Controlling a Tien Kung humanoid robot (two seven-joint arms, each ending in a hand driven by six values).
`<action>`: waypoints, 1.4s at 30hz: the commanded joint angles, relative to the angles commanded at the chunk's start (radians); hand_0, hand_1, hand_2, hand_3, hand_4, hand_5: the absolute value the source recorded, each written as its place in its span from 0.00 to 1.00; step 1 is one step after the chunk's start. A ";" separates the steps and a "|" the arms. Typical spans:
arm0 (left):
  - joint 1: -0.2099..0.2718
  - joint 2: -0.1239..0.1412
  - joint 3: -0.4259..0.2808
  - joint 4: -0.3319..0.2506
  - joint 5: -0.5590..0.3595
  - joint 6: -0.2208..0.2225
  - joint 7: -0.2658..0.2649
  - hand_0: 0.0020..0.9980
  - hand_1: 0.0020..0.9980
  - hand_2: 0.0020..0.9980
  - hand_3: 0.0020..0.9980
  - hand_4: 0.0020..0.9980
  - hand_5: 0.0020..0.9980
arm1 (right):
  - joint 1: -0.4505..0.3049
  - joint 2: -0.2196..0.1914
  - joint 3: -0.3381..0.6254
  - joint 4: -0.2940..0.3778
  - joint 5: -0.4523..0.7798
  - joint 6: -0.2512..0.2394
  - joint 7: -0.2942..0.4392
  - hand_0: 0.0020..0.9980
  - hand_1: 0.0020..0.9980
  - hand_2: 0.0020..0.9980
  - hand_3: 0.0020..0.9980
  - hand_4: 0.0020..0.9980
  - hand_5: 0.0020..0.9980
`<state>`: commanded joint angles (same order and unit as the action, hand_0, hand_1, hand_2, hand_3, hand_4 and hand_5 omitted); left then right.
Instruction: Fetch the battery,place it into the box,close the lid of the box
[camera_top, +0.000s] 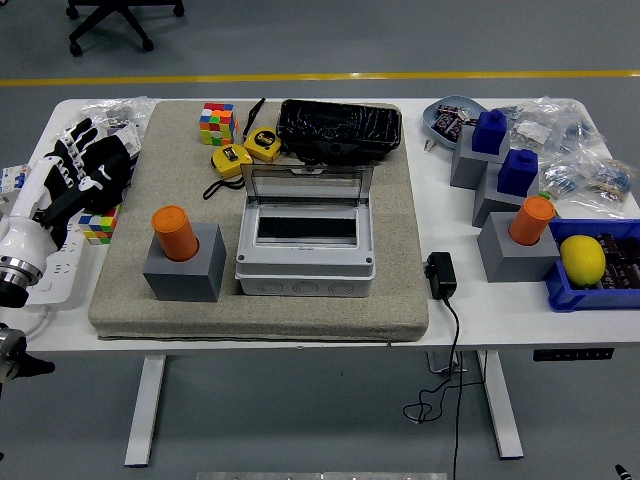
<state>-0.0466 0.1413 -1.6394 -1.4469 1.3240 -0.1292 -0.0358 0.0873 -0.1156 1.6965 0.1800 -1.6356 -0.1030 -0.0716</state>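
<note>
While the left hand (88, 165) hovered at the table's (480, 300) left edge — fingers loosely spread, empty — the orange battery (175, 233) stood upright in its grey holder (184, 273), well apart, beside the open box (305, 262).

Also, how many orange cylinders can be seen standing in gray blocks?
2. One orange cylinder stands in the gray block on the mat, left of the open box. The other stands in a gray block right of the mat.

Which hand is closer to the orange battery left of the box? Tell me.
Left. The left hand hovers just up-left of the orange battery in its grey holder. The right hand is out of view.
</note>
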 joint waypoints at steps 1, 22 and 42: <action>0.005 -0.002 0.000 0.000 0.000 -0.005 -0.001 1.00 1.00 1.00 1.00 1.00 0.45 | -0.001 0.001 -0.002 0.000 0.002 0.000 0.000 0.97 0.89 0.84 0.84 1.00 1.00; 0.027 -0.073 0.031 0.053 -0.147 -0.142 -0.046 1.00 0.99 0.93 0.87 1.00 0.39 | -0.010 0.021 0.001 0.000 -0.006 0.010 -0.006 0.97 0.89 0.84 0.82 1.00 1.00; -0.022 -0.091 0.072 0.097 -0.060 -0.177 -0.039 0.93 0.93 0.90 0.87 1.00 0.10 | -0.007 0.031 -0.016 0.000 0.014 0.013 -0.002 0.97 0.89 0.83 0.82 1.00 1.00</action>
<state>-0.0690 0.0505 -1.5674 -1.3501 1.2643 -0.3067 -0.0746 0.0802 -0.0847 1.6805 0.1800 -1.6216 -0.0902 -0.0735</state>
